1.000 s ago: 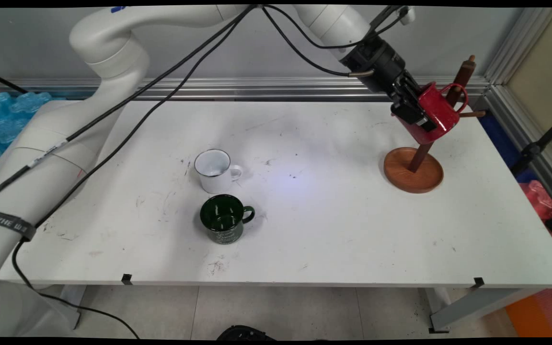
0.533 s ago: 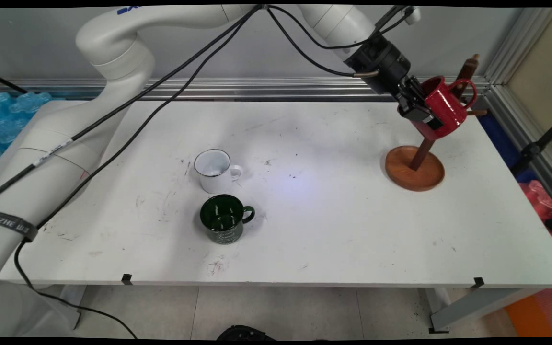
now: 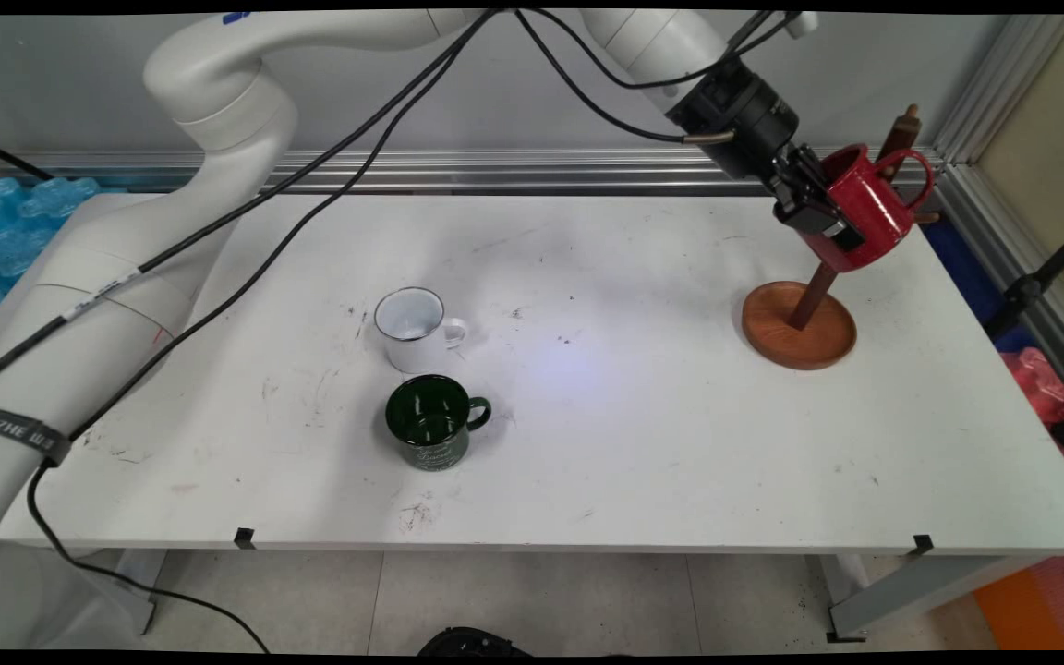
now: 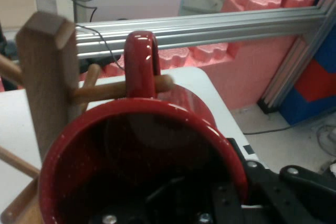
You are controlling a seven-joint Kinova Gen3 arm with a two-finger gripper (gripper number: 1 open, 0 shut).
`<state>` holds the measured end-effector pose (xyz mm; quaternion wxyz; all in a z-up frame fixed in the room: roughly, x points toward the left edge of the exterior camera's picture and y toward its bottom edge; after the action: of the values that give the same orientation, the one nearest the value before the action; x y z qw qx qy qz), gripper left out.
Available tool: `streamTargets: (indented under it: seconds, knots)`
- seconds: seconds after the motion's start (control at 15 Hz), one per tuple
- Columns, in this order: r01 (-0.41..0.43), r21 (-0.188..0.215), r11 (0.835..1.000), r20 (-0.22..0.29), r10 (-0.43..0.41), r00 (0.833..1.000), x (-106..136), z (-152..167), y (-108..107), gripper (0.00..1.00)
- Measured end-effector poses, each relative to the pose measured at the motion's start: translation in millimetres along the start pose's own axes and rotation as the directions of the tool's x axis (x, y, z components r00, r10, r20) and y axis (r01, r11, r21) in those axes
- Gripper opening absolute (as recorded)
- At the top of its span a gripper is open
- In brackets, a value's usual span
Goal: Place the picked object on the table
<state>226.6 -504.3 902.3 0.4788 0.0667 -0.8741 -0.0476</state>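
Red mug [image 3: 869,208]: held off the table at about 2 o'clock, against the upper part of the mug tree [image 3: 814,296]
Mug axis: tilted, mouth toward the arm at about 10 o'clock and upward, bottom toward 4 o'clock and down
Handle [image 4: 140,64]: on the far side from the arm, pointing to about 2 o'clock; in the hand view a wooden peg [image 4: 100,92] passes through its loop
Gripper [image 3: 818,217]: clamped on the mug's rim, one finger inside the cup and one outside on the wall, at the side nearest the arm
Mug tree: round wooden base on the table at 3 o'clock, dark post leaning up to 1 o'clock behind the mug; its top shows above the handle
White mug [image 3: 414,328]: upright on the table just left of centre, handle to 3 o'clock
Green mug [image 3: 430,423]: upright just beside the white one at its 6 o'clock, apart from it, handle to 3 o'clock
Table [image 3: 634,443]: white, scuffed; both standing mugs well apart from the tree
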Motion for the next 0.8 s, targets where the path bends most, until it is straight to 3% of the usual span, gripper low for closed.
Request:
streamTargets:
  seconds: [0.4,0.8]
  knots:
    - [-0.006,-0.01,1.0,-0.002,0.006,1.0,8.2,-10.3,13.7,0.0]
    - [0.0,0.01,1.0,0.011,-0.001,1.0,13.7,-29.5,34.5,0.0]
